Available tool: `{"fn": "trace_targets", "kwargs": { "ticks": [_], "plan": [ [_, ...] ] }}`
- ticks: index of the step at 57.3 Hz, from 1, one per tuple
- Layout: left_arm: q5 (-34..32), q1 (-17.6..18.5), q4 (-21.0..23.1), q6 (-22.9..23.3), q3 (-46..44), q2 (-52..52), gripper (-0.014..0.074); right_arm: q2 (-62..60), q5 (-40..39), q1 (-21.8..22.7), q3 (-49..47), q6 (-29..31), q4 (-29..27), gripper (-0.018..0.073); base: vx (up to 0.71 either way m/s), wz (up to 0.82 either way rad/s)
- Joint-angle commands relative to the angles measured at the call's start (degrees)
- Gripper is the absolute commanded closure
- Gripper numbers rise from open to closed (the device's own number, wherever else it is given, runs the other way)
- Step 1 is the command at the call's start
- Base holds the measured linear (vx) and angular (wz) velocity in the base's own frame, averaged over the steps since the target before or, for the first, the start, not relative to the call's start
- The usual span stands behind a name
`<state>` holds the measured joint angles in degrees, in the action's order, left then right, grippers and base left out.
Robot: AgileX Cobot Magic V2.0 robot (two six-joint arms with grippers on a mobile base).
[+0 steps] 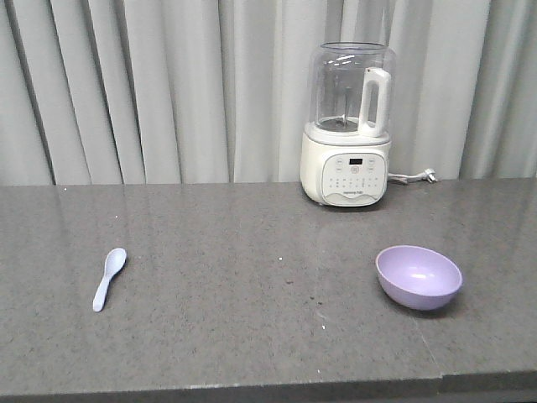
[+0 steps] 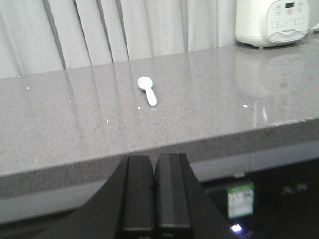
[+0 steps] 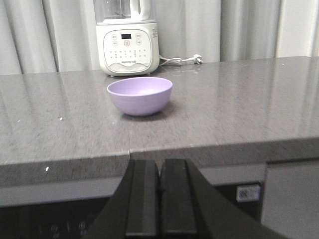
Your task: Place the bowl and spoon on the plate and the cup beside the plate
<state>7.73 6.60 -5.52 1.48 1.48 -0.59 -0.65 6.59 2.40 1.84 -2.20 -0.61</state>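
Note:
The lavender bowl sits upright and empty on the grey counter, right of centre. The pale blue spoon lies flat at the left, scoop pointing away from the front edge. My left gripper is shut with nothing in it, held above and in front of the counter edge, well short of the spoon. Shut and empty too, my right gripper sits above and in front of the counter edge, in line with the bowl. The plate and the cup are out of view.
A white blender with a clear jug stands at the back of the counter, its cord and plug trailing right. Grey curtains hang behind. A seam crosses the counter's front edge.

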Motion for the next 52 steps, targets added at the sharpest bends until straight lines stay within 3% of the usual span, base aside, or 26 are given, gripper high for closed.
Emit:
{"fn": "trace_targets", "kwargs": {
  "ticks": [1, 26, 52],
  "plan": [
    [-4.75, 0.05, 0.57, 0.20, -1.42, -0.96, 0.0600, -0.26, -4.35, 0.16, 0.14, 0.19, 0.61, 0.0568, 0.44, 0.05],
    [-4.75, 0.05, 0.57, 0.20, -1.42, -0.96, 0.0600, -0.26, -4.28, 0.16, 0.14, 0.19, 0.61, 0.0568, 0.40, 0.11],
    [-4.75, 0.05, 0.57, 0.20, -1.42, -0.96, 0.0600, -0.26, -4.28, 0.16, 0.14, 0.19, 0.61, 0.0568, 0.13, 0.01]
  ]
}}
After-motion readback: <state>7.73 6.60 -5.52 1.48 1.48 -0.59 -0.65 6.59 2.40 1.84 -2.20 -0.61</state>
